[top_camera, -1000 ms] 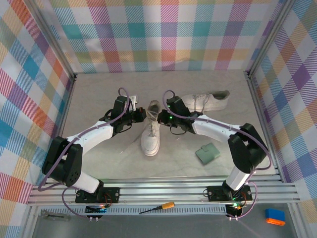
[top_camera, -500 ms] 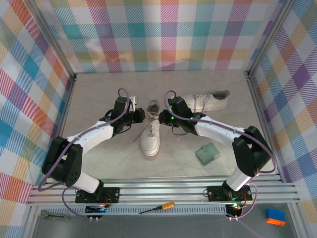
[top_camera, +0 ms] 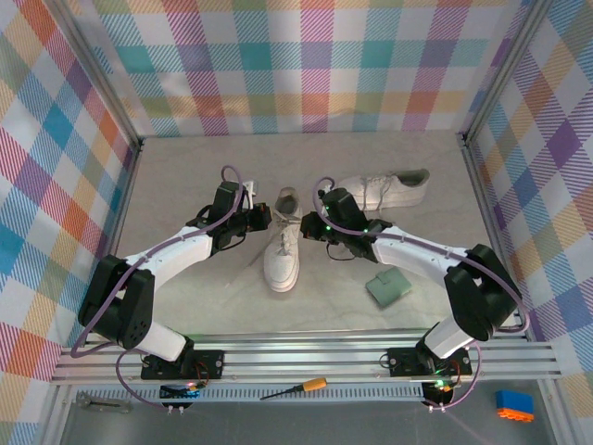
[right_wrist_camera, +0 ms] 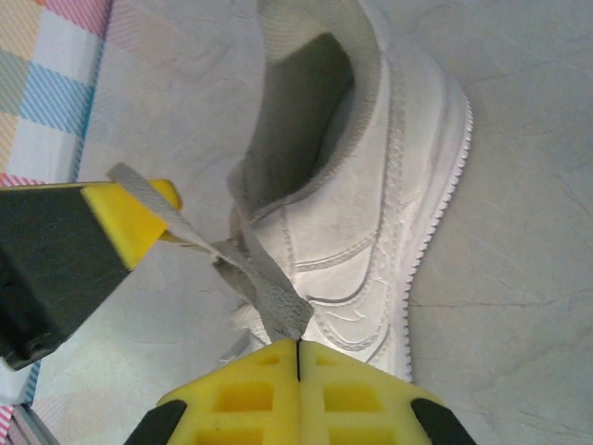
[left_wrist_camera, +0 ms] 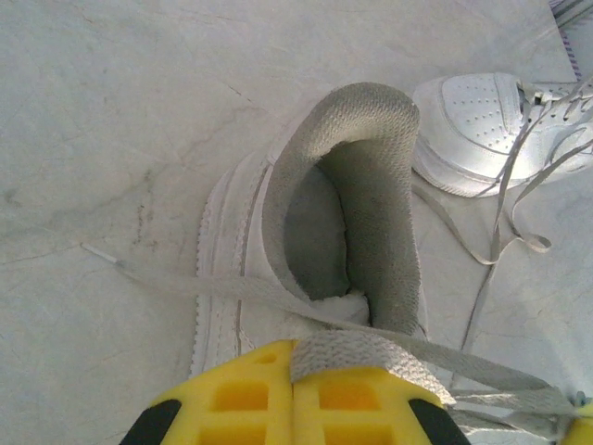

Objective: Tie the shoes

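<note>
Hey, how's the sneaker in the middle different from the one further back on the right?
The middle sneaker points its toe toward the arms; the back sneaker lies crosswise. The middle sneaker's laces are pinched by the left gripper and right gripper; the back sneaker's laces trail loose. Both are white low-tops, untied.

The grey table [top_camera: 185, 297] is carrying a white shoe [top_camera: 283, 255] standing at centre. A second shoe [top_camera: 389, 189] is lying farther back on the right, and a green pad [top_camera: 388, 287] is resting near the front right.
</note>
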